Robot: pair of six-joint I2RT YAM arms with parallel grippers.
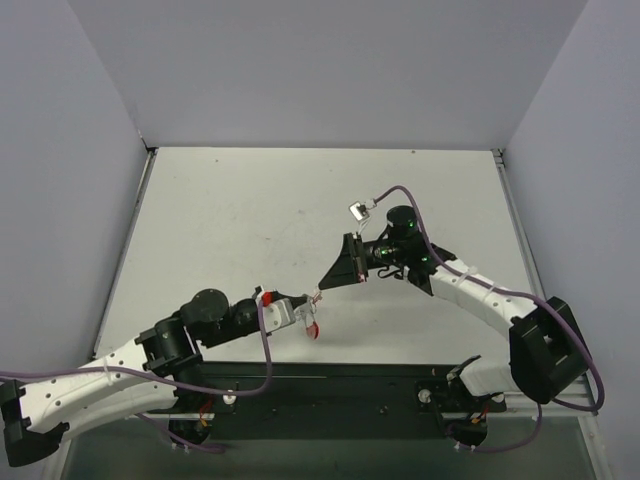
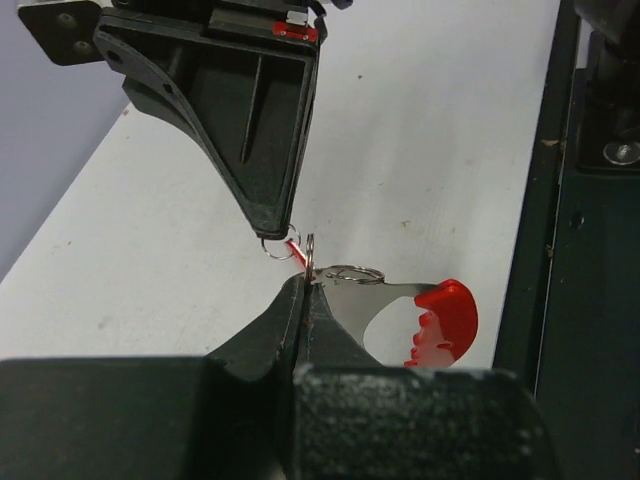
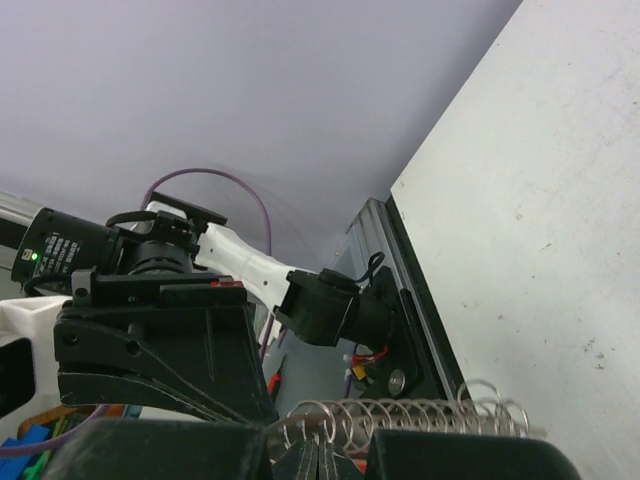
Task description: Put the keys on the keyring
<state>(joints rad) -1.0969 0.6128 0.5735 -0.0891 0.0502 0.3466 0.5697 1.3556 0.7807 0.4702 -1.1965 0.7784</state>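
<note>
- Nearest you, the left gripper (image 2: 305,292) has its 2 black fingers pressed fully together on the silver side of the keyring (image 2: 440,322), a large thin hoop with 1 bright red arc and a toothed grey-silver remainder. The hoop juts sideways from the fingertips, red arc outermost, and looks held well above the white table (image 1: 250,220).
- A small silver split ring (image 2: 355,272) sits against the hoop's silver arc, just beside those fingertips. You cannot tell whether it is threaded through the hoop.
- Just beyond, between the 2 gripper tips, the key (image 2: 294,250) shows only as a thin red sliver. It is at or almost at the hoop where the left fingers pinch it.
- Beyond that, the right gripper (image 2: 273,228) meets the left tip to tip. Its fingers are closed, and its own camera shows them nipped on a row of silver wire loops (image 3: 400,415), with 1 such loop hanging under its tip. You cannot tell whether the key itself is in that pinch.
- Progress, as a judgement: both pieces are picked up and brought together, so you are in the threading step. Nothing shows the key hanging on the hoop yet. What is left is working it onto the hoop, then letting go. Only 1 key is in view.
</note>
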